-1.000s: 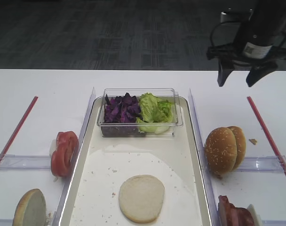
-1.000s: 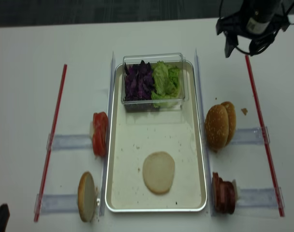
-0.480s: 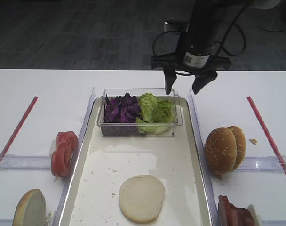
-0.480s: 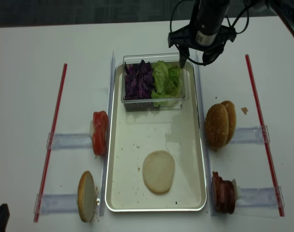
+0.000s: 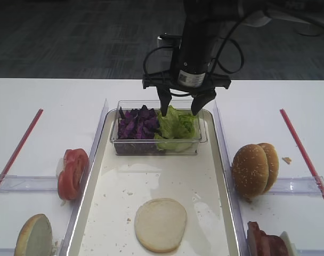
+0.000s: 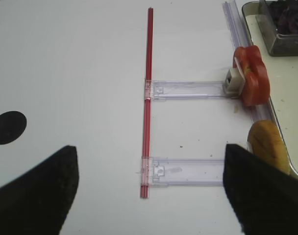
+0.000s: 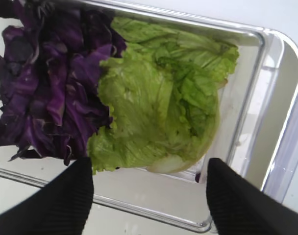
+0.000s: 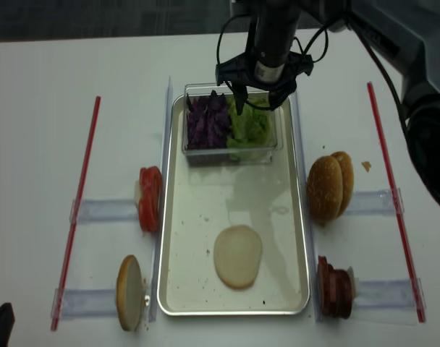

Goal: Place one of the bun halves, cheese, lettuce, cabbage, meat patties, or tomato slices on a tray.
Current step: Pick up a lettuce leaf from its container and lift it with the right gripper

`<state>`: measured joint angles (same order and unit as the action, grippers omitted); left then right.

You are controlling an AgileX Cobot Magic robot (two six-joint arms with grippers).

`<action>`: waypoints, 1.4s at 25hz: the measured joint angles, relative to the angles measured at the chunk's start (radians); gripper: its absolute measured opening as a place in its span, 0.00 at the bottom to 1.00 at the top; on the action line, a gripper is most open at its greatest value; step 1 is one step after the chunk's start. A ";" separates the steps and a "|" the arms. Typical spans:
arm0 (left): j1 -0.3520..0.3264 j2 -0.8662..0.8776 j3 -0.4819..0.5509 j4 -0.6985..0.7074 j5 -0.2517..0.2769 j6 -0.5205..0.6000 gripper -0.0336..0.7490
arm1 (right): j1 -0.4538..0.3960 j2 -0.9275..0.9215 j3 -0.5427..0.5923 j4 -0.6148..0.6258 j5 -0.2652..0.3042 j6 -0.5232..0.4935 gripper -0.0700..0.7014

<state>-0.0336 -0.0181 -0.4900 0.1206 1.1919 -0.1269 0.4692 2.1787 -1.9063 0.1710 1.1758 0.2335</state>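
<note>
1. Swinging in from the far right edge, the right gripper (image 5: 180, 106) now hangs over the lettuce (image 5: 175, 127), jaws spread wide, holding nothing.
2. Lettuce: crinkled green leaves beside purple cabbage (image 5: 138, 124) in the clear container (image 5: 156, 148) on the tray (image 5: 218, 160).
3. Its orientation is unclear.

Right gripper (image 8: 257, 104) above the lettuce (image 8: 249, 123).
Jaws stand apart over the clear container (image 8: 230, 155) on the tray (image 8: 178, 289); 1 bun half (image 8: 237, 256) lies below.
</note>
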 joint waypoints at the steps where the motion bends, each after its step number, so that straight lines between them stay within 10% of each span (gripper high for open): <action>1: 0.000 0.000 0.000 0.000 0.000 0.000 0.75 | 0.004 0.009 -0.008 0.000 0.000 0.002 0.76; 19: 0.000 0.000 0.000 0.000 0.000 0.000 0.75 | 0.004 0.147 -0.097 0.008 -0.030 -0.005 0.75; 35: 0.000 0.000 0.000 0.000 0.000 0.000 0.75 | 0.004 0.156 -0.101 -0.031 -0.034 -0.017 0.46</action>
<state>-0.0336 -0.0181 -0.4900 0.1206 1.1919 -0.1269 0.4731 2.3351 -2.0072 0.1402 1.1416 0.2167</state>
